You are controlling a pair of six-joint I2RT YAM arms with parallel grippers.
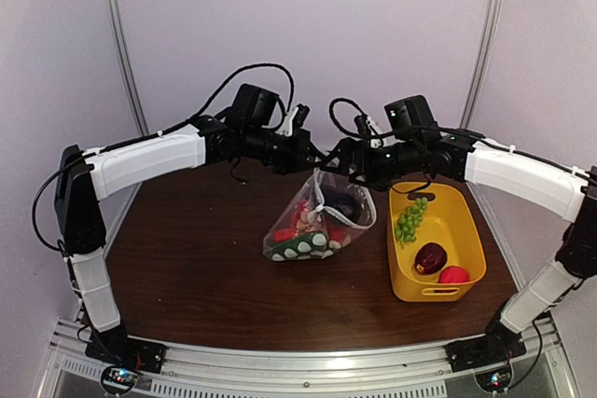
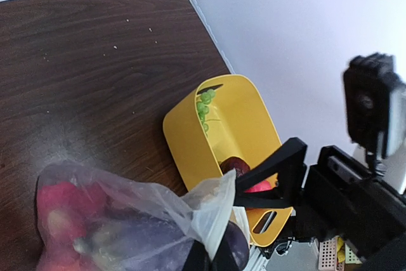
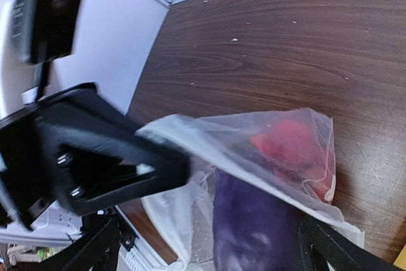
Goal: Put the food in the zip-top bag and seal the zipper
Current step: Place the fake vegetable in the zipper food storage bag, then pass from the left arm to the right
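The clear zip-top bag [image 1: 328,226] hangs over the table with its white-dotted bottom resting on the wood. It holds red pieces [image 1: 284,233] and a dark purple eggplant [image 3: 254,226]. My left gripper [image 1: 312,163] is shut on the bag's top edge, also seen in the left wrist view [image 2: 206,258]. My right gripper [image 1: 338,167] is at the bag's mouth. In the right wrist view its fingers [image 3: 330,252] stand wide apart, either side of the bag and eggplant. The white zipper strip [image 3: 254,172] runs along the mouth edge, unsealed. Green grapes [image 1: 409,219] lie in the tub.
A yellow plastic tub [image 1: 471,230] stands to the right of the bag. Besides the grapes it holds a dark purple piece [image 1: 430,257] and a red piece [image 1: 453,275]. White walls close in at the back and sides. Bare brown table [image 1: 187,240] lies to the left.
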